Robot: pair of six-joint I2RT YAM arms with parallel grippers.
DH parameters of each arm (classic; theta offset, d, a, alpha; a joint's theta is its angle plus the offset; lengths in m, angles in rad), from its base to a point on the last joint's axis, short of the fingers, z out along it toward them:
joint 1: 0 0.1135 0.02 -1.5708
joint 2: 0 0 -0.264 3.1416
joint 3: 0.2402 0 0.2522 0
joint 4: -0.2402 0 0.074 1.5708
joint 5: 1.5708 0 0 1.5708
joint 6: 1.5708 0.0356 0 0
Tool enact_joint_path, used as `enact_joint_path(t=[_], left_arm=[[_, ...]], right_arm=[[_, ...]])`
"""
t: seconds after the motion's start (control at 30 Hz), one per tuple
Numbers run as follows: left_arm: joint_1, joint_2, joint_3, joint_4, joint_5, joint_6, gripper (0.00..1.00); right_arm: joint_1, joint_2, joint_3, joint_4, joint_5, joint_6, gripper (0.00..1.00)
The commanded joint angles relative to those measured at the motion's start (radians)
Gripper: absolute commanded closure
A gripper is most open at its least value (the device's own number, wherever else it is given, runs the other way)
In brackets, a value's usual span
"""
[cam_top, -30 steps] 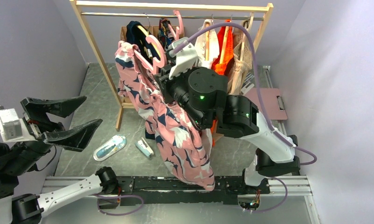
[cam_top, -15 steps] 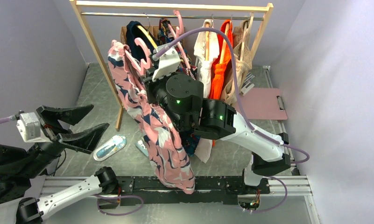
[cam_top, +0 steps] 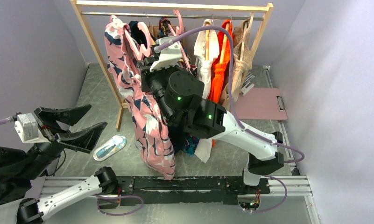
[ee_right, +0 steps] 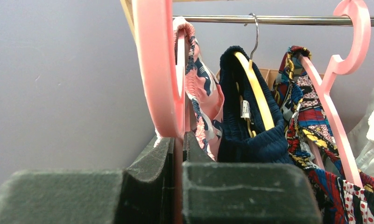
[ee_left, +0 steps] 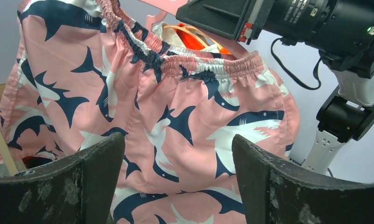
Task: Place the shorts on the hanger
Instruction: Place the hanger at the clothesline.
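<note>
The pink shark-print shorts [cam_top: 145,112] hang by their gathered waistband from the pale-pink hanger [cam_top: 130,44], close to the left end of the rack. My right gripper [cam_top: 146,60] is shut on that hanger [ee_right: 157,70], whose flat edge is pinched between the fingers [ee_right: 179,137]. The hook's top runs out of the right wrist view. The waistband [ee_right: 201,84] shows just behind it. My left gripper [cam_top: 97,116] stands open at the lower left, apart from the fabric. In its wrist view the shorts [ee_left: 175,93] fill the space beyond the open jaws [ee_left: 178,140].
The wooden rack [cam_top: 95,46] has a metal rail [ee_right: 292,19]. It carries a navy garment on a yellow-edged hanger [ee_right: 252,93], a multicolour garment on another pink hanger [ee_right: 336,112], and white and orange clothes [cam_top: 220,65]. A pink clipboard [cam_top: 262,105] and a blue-white item [cam_top: 109,147] lie on the floor.
My right arm has carried the hanger and shorts up and to the left, toward the rack's left end. The left gripper shifted slightly and stayed open.
</note>
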Motion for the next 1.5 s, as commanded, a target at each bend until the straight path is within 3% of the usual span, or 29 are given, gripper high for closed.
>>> enact_joint_path(t=[0.0,0.33,0.57,0.73,1.17,1.47], left_arm=[[-0.002,-0.031,-0.01,0.03,-0.033,-0.011,0.12],[-0.001,-0.077,-0.04,0.027,-0.038,-0.028,0.12],[-0.001,-0.095,-0.063,0.016,-0.036,-0.041,0.12],[-0.001,-0.1,-0.072,0.018,-0.042,-0.049,0.12],[-0.001,-0.167,-0.168,0.023,-0.084,-0.074,0.12],[-0.001,-0.221,-0.235,0.025,-0.162,-0.062,0.12]], right_arm=[[-0.038,-0.009,-0.019,0.168,0.009,0.01,1.0],[-0.075,0.079,0.046,0.154,-0.051,0.1,1.0],[-0.075,0.015,-0.171,0.272,-0.007,0.147,1.0],[-0.075,0.073,-0.121,0.286,0.019,0.152,1.0],[-0.076,0.149,-0.168,0.545,0.052,0.063,1.0],[-0.113,0.242,-0.06,0.499,0.037,0.082,1.0]])
